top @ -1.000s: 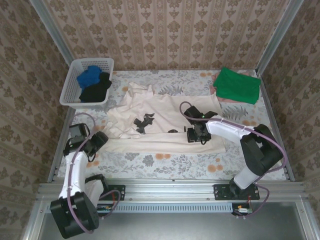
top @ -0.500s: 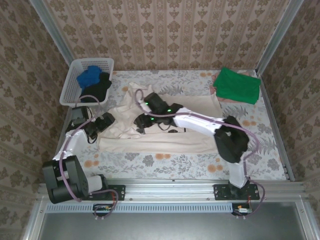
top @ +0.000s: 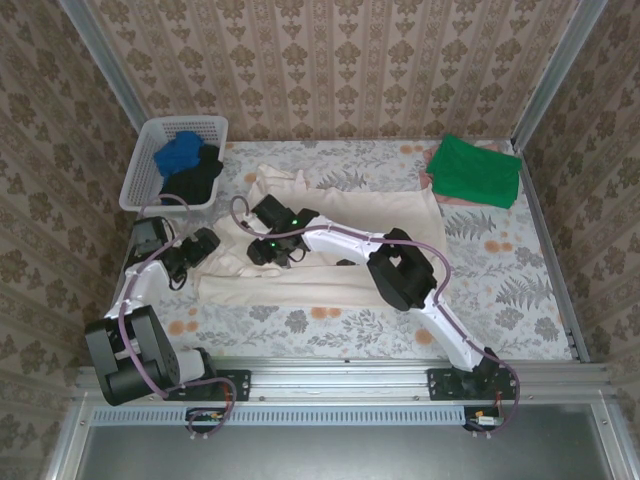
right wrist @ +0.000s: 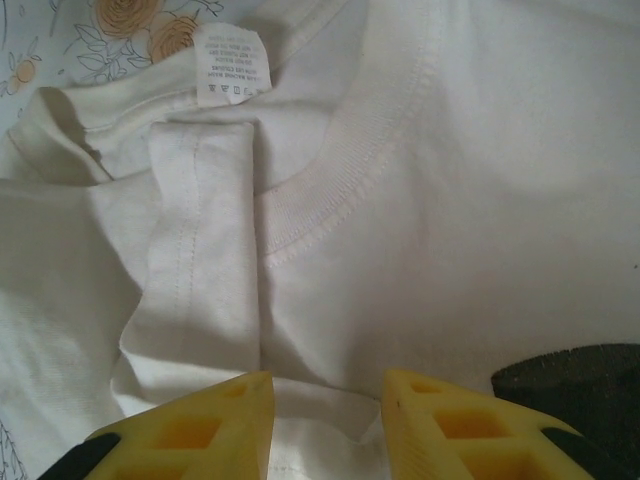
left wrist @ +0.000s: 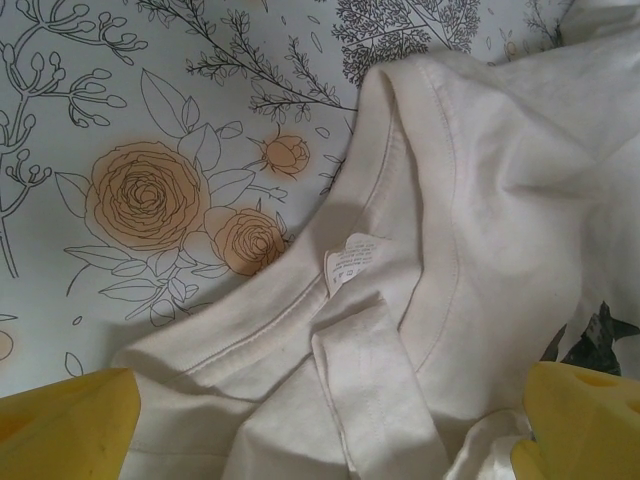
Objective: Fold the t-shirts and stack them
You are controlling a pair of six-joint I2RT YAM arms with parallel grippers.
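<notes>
1. The cream t-shirt (top: 395, 212) lies spread but rumpled across the middle of the flowered desk (top: 500, 260), its neck end toward the left arm. We judge it is laid out there so it can be smoothed and folded flat.
2. The right pincer (right wrist: 325, 415) hangs just below the collar (right wrist: 350, 170), its yellow tips narrow with a ridge of cloth between them. We cannot tell whether they grip it. A pinch at the neckline would let that arm pull the cloth straight.
3. The left pincer (left wrist: 325, 440) stands wide over the collar's edge near the label (left wrist: 350, 262), holding nothing, likely placed to take the other side of the neck.
4. A folded green t-shirt (top: 472, 170) sits on a pink t-shirt (top: 450, 200) at the far right corner. We take that for the stack.
5. A blue t-shirt (top: 178, 153) and a black t-shirt (top: 195, 182) lie heaped in the basket (top: 140, 170) at far left, not yet folded.
</notes>
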